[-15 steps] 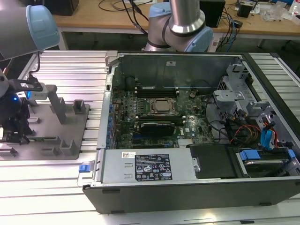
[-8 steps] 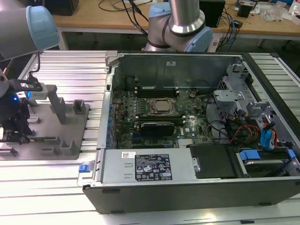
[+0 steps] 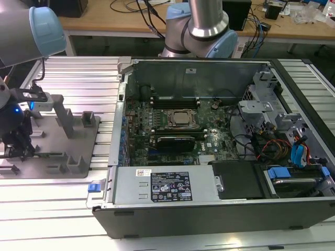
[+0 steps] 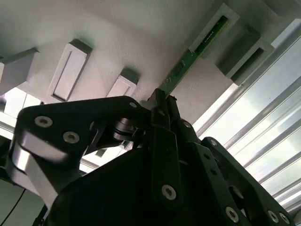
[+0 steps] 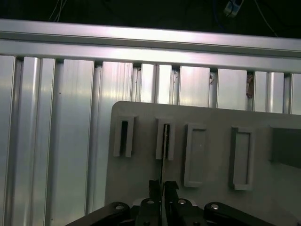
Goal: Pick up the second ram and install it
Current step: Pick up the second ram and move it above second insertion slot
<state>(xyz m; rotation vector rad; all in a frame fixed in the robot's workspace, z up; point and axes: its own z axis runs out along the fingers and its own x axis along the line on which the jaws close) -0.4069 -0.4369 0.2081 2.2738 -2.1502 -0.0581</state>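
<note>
The second ram (image 4: 193,54) is a thin green stick standing on edge in a slot block of the grey fixture plate (image 5: 216,115). In the first wrist view the second ram (image 5: 165,139) shows edge-on, running from the slot to my gripper (image 5: 162,186). My gripper (image 4: 162,96) is shut on the near end of the stick, one dark finger on each face. In the exterior view my gripper (image 3: 15,146) hangs low over the fixture plate (image 3: 57,157), at that view's left, apart from the open computer case (image 3: 209,209).
Grey blocks (image 3: 65,120) rise from the fixture plate beside my gripper. An empty slot block (image 5: 123,136) sits next to the held stick. Inside the case lie the motherboard with its processor socket (image 3: 181,118), memory slots (image 3: 172,99) and a black card (image 3: 178,140). Ribbed aluminium table (image 3: 78,78) surrounds everything.
</note>
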